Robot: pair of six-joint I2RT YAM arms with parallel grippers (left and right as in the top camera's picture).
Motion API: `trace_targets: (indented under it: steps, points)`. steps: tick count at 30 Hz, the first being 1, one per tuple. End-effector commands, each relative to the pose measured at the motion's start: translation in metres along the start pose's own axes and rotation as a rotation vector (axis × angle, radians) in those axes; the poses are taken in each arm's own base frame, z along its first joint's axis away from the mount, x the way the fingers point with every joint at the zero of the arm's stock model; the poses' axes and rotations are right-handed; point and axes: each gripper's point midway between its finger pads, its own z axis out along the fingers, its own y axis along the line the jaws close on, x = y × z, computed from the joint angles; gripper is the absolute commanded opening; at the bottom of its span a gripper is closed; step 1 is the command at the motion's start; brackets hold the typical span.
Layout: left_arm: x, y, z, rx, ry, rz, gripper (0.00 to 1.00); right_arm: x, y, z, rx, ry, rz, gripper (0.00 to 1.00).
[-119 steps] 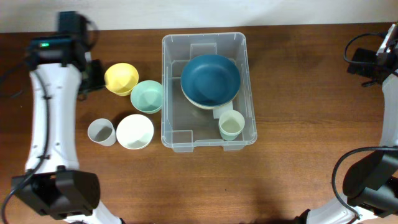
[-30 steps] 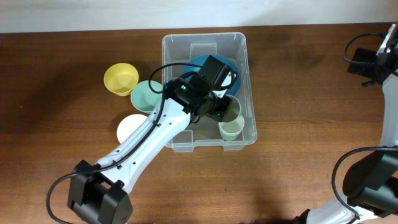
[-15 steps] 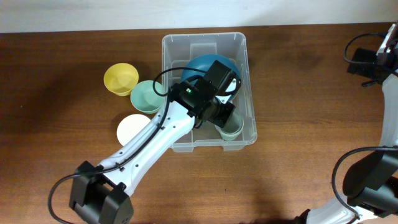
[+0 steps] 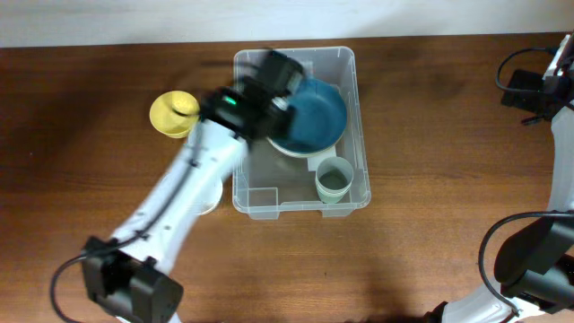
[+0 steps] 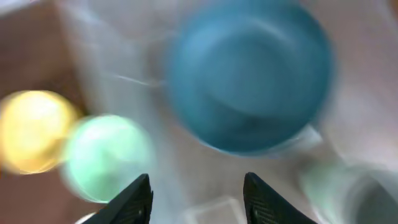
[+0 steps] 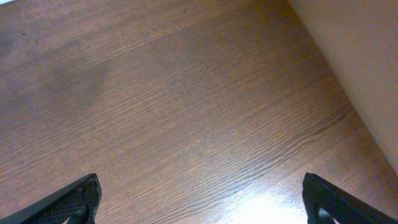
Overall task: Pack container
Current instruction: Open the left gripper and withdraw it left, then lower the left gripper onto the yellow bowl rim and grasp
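The clear container (image 4: 269,175) sits central on the bench (image 4: 430,135), holding a blue bowl (image 4: 309,115) and green cup (image 4: 334,179). Above it the left end effector (image 5: 198,190) hangs, fingers parted and empty; the right end effector (image 6: 200,199) gapes wide.

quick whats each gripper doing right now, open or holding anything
Left gripper: open, nothing held, above the container.
Right gripper: wide open, empty, over the table.
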Motion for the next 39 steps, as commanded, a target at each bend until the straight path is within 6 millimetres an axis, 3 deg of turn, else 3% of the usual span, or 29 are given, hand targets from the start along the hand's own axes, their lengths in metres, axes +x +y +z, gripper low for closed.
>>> trace_targets:
  steps: [1, 4, 6, 10, 15, 20, 25, 30, 39]
  points:
    - [-0.016, 0.078, -0.009, -0.154, -0.043, -0.147, 0.49, -0.010, -0.005, -0.013, 0.005, -0.038, 0.023, 0.99]
    - [-0.007, 0.143, -0.008, -0.232, -0.034, -0.310, 0.49, -0.010, -0.005, -0.013, 0.005, -0.038, 0.023, 0.99]
    - [0.003, 0.173, -0.006, -0.239, -0.014, -0.382, 0.64, -0.010, -0.005, -0.013, 0.005, -0.038, 0.023, 0.99]
    - [0.020, 0.205, 0.006, -0.118, 0.019, -0.505, 0.67, -0.010, -0.005, -0.013, 0.005, -0.038, 0.023, 0.99]
    - [0.040, 0.218, 0.039, 0.023, 0.085, -0.602, 0.68, -0.010, -0.005, -0.013, 0.005, -0.038, 0.023, 0.99]
    - [0.071, 0.227, 0.090, 0.020, 0.206, -0.666, 0.67, -0.010, -0.005, -0.013, 0.005, -0.038, 0.023, 0.99]
    - [0.089, 0.226, 0.129, 0.023, 0.271, -0.694, 0.67, -0.010, -0.005, -0.013, 0.005, -0.038, 0.023, 0.99]
    - [0.099, 0.227, 0.154, 0.024, 0.295, -0.697, 0.67, -0.010, -0.005, -0.013, 0.005, -0.038, 0.023, 0.99]
    - [0.113, 0.226, 0.182, 0.020, 0.325, -0.742, 0.62, -0.010, -0.005, -0.013, 0.005, -0.038, 0.023, 0.99]
